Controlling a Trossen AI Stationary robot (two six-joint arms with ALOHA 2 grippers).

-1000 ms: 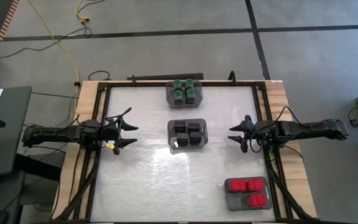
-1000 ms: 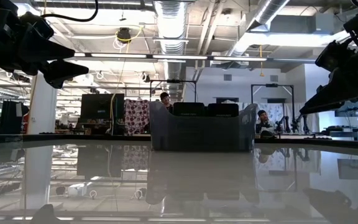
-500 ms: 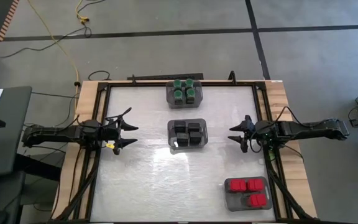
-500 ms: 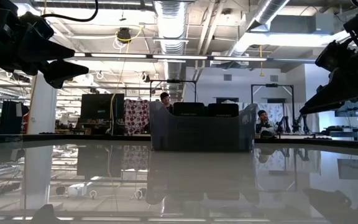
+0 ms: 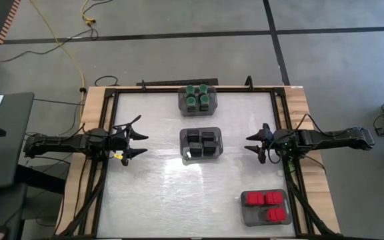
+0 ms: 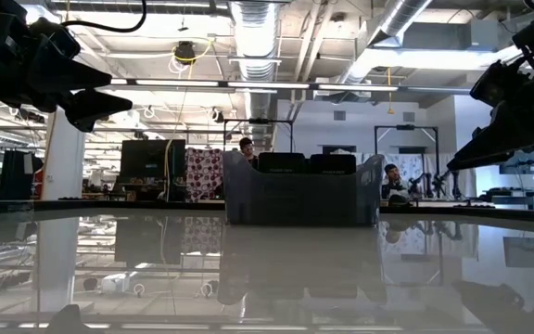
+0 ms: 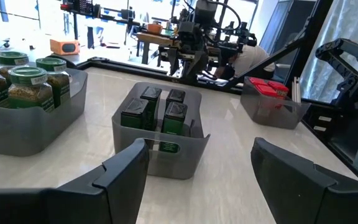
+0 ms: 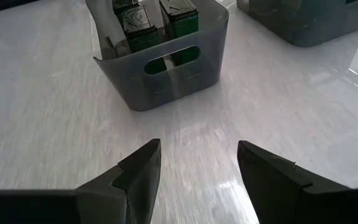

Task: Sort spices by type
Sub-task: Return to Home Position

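The spice jars stand in three grey bins. Green-capped jars (image 5: 197, 98) fill the far bin (image 5: 198, 109); they also show in the left wrist view (image 7: 27, 84). Black-capped green jars (image 5: 201, 141) stand in the middle bin (image 5: 201, 157), also seen in the left wrist view (image 7: 159, 112) and the right wrist view (image 8: 157, 22). Red-capped jars (image 5: 265, 205) sit in the near right bin (image 5: 247, 215). My left gripper (image 5: 139, 145) is open and empty at the table's left side. My right gripper (image 5: 251, 147) is open and empty at the right side. Both hover above the table.
A black frame (image 5: 192, 87) runs around the white table top. The bare table lies between each gripper and the middle bin. In the low view the middle bin (image 6: 302, 197) stands in the centre, with people and desks in the room behind.
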